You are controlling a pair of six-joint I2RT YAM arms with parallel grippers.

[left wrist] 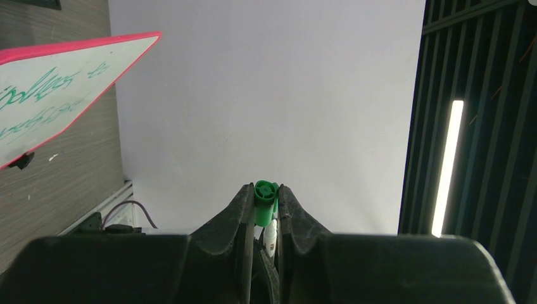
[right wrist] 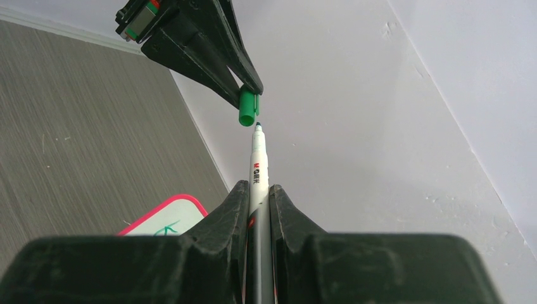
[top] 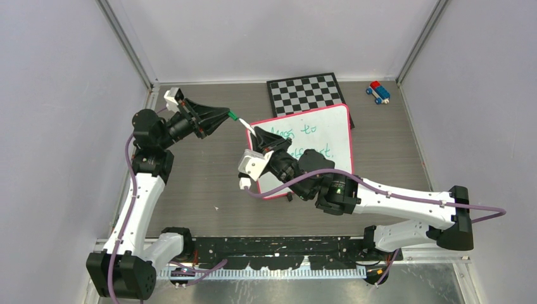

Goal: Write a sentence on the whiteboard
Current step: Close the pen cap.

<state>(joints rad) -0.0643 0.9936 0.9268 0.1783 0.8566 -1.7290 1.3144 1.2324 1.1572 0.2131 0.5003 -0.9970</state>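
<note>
Holding a green cap [right wrist: 247, 107] pinched tight, the left gripper [top: 223, 116] turns the cap's open end towards the marker [right wrist: 259, 158], just off the whiteboard's [top: 335, 120] far left corner and above the worktop [top: 202, 183]. The right gripper [right wrist: 258, 190] is clamped on the marker's barrel, aiming the bare tip straight at that opening with a small gap between them. This lineup suggests capping is the step in hand. The whiteboard sits on the worktop, its far edge meeting a chequered board [top: 304, 92]. The sentence [top: 297, 132], partly hidden, runs across it in two green lines, so the writing looks finished. Capping calls for a straight push along the barrel.
</note>
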